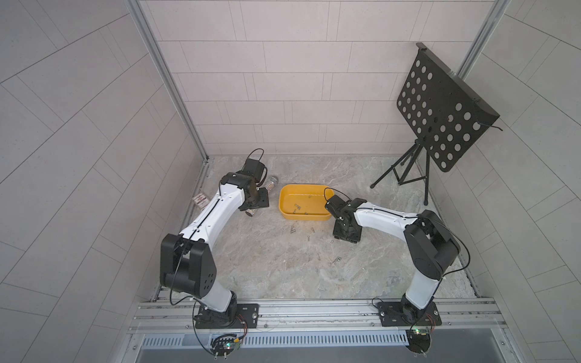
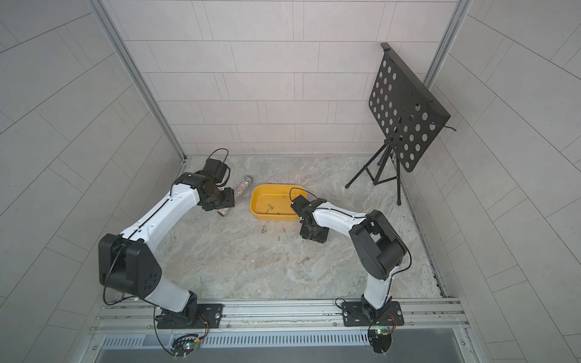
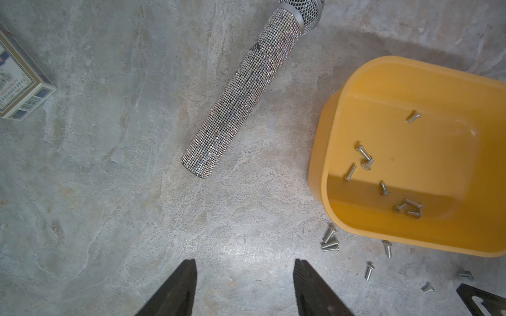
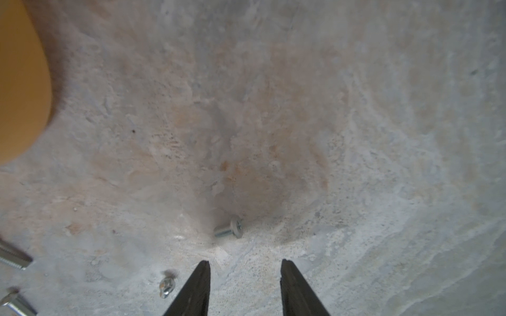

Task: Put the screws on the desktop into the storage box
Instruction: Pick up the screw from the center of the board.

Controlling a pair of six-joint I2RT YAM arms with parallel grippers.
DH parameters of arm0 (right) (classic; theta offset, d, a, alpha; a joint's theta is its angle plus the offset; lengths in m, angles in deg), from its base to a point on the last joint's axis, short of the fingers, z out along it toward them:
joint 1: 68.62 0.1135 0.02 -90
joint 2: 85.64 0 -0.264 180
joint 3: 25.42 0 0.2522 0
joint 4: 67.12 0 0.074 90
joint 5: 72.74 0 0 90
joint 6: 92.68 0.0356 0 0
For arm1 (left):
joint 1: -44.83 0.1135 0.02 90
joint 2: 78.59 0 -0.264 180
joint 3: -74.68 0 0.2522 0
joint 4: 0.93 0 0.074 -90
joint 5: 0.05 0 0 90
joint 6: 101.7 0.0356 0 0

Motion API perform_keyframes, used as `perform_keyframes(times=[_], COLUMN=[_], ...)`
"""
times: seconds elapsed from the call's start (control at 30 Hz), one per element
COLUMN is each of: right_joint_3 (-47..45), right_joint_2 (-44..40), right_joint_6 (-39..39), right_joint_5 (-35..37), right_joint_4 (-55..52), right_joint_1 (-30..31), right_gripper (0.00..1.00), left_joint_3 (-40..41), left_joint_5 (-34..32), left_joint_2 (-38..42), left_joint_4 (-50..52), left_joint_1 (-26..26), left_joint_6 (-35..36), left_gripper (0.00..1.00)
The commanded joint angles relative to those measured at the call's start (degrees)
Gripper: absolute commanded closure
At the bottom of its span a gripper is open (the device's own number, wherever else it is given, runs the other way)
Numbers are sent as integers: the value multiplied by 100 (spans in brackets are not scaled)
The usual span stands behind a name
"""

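Light: soft, even.
Shadow: desktop [image 4: 246, 186] dim just ahead of the jaws, right wrist view.
Blur: storage box [image 4: 22, 82] smeared.
Edges: walls [image 1: 78, 125] straight.

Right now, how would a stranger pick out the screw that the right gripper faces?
Find the yellow box; the right gripper hangs open over the desktop by its near corner. One short screw lies alone just ahead of it, cross-slotted head showing; other screws lie off to one side.
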Motion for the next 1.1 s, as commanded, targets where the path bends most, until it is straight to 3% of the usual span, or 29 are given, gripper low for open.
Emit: perform_keyframes(times=[0.0,0.37,0.67,1.07], right_joint_3=[105,262,179,190], right_joint_2=[108,429,454,465], right_joint_6=[-48,-83,-72,-123], right_joint_5=[37,-91,-131,-125], right_joint_4=[-6,103,181,211], right_joint_1=[-80,-203,-218,-273], right_gripper=[55,59,78,85], left_joint_3=[78,92,92,92], left_joint_5=[12,57,76,93], left_joint_2=[17,-17,-17,-17], left_joint_4=[-18,-27,-34,-36], left_joint_1=[54,64,76,75], left_joint_6=[57,67,70,80], left_gripper=[36,36,36,36])
